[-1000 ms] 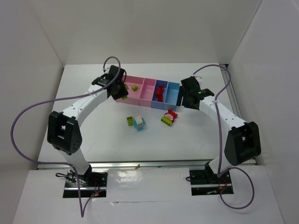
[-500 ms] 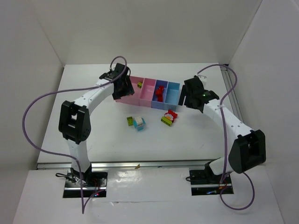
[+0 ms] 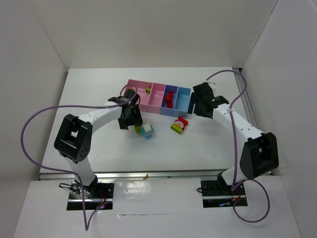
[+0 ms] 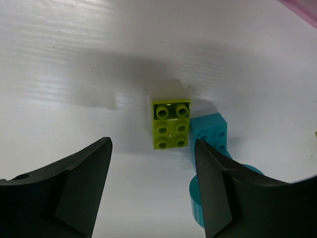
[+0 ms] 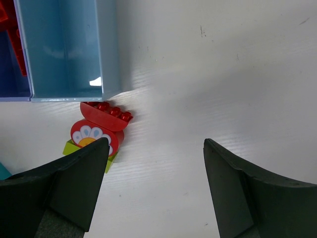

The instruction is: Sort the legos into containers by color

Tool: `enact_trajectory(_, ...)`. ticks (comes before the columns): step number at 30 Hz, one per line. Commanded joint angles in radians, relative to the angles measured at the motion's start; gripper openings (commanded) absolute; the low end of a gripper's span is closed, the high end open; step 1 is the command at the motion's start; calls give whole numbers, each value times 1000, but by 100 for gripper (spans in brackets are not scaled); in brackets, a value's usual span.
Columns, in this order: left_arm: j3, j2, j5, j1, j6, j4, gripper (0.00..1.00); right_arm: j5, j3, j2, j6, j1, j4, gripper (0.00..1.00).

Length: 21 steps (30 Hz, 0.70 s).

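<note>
Maybe half done. Loose lime green studded plastic brick is being framed by the wide-open, empty left gripper; right gripper also open and empty.

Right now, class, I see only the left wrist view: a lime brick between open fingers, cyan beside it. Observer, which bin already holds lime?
Observer: The pink bin at the row's left end; two lime pieces lie in it.
Operator: And red?
Observer: Red bricks sit in the periwinkle bin.
Operator: And on the right?
Observer: The right gripper hangs open beside the empty light blue bin.
</note>
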Motion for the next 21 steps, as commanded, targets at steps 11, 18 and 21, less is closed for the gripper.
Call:
enact_trajectory(11,44,118,17,-22,-4,42,64,23,7,-23,2,4,-1,84)
enact_trajectory(18,90,35,-70,-22,7,-38,38,14,7,-14,2,4,-1,84)
enact_trajectory(21,164,2,-90,-22,51,-84,37,13,7,-14,2,4,-1,84)
